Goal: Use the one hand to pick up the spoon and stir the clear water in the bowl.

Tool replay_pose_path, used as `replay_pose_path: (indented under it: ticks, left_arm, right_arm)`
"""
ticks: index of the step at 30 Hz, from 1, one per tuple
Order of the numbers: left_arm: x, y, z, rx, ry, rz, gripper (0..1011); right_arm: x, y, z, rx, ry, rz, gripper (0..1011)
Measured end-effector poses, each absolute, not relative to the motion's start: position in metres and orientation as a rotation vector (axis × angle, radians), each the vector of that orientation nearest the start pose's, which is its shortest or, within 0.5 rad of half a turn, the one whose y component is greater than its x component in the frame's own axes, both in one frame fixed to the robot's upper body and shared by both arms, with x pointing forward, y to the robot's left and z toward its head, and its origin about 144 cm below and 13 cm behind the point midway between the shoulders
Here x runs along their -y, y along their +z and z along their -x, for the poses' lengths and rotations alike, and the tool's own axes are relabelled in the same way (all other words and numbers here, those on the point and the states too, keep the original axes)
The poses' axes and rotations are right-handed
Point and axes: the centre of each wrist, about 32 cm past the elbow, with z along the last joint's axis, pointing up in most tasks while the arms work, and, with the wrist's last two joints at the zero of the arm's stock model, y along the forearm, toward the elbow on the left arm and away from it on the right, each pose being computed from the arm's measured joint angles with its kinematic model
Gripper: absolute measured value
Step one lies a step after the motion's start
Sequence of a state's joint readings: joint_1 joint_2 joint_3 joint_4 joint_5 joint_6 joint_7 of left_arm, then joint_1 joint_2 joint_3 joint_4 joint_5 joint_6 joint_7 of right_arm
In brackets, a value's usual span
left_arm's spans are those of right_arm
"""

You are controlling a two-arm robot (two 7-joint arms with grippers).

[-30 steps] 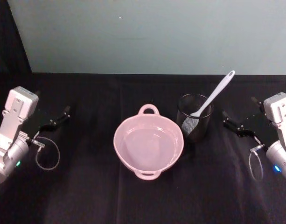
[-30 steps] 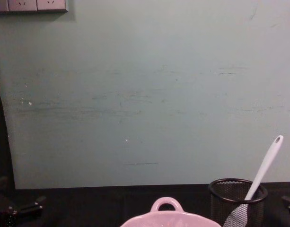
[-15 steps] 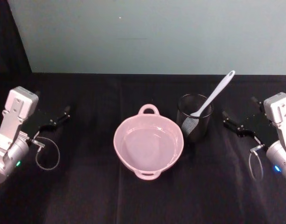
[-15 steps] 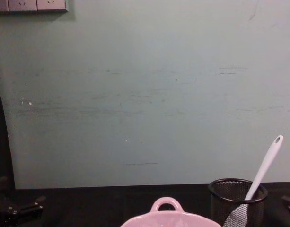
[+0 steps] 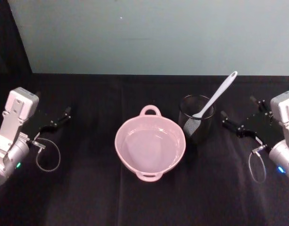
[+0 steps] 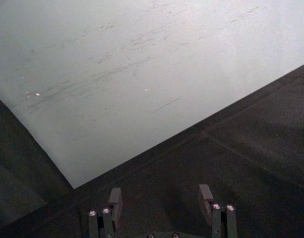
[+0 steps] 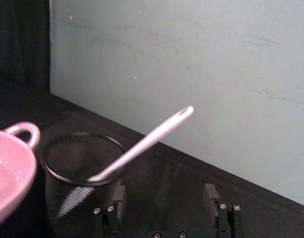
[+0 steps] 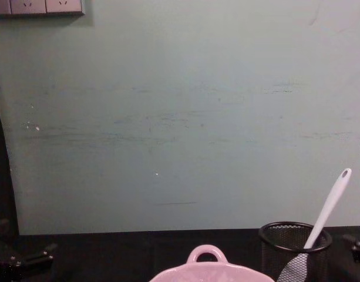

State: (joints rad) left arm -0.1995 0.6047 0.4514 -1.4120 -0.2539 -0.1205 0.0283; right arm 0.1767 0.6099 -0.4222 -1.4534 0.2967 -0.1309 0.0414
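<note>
At three o'clock from the mesh cup [image 5: 197,127], the right gripper [image 7: 164,193] hangs, fingers wide and empty. The spoon [image 5: 215,100] stands in that cup, handle leaning toward two o'clock, beside the bowl [image 5: 119,136]. Best grip the upper handle and lift clear of the rim. The left gripper [image 6: 160,194] idles at nine o'clock, fingers wide.

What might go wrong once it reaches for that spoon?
1. The spoon leans slantwise in the mesh cup, so the open right hand may close off-centre and let the slim handle slip.
2. Lifting it at an angle might tip or drag the cup.
3. The bowl sits close beside the cup; a bump may slosh the water.
The left hand rests far left.
</note>
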Motion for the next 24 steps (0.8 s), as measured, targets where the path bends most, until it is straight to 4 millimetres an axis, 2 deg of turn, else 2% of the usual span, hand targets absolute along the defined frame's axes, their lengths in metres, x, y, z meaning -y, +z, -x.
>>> replay_pose_path:
  ticks: [6, 12, 17, 24]
  left_arm:
    - [-0.310, 1.140, -0.489, 0.285, 1.248, -0.304, 1011]
    - [-0.310, 1.140, -0.489, 0.285, 1.248, -0.305, 1011]
    - [-0.310, 1.140, -0.489, 0.285, 1.248, -0.304, 1011]
    - [-0.310, 1.140, -0.489, 0.285, 1.248, -0.304, 1011]
  right_arm:
    - [0.311, 1.160, -0.481, 0.182, -1.188, 0.154, 1002]
    - [0.311, 1.171, -0.484, 0.006, -1.162, 0.019, 1002]
    - [0.310, 1.177, -0.495, -0.176, -1.141, -0.086, 1002]
    - [0.309, 1.174, -0.512, -0.397, -1.118, -0.220, 1002]
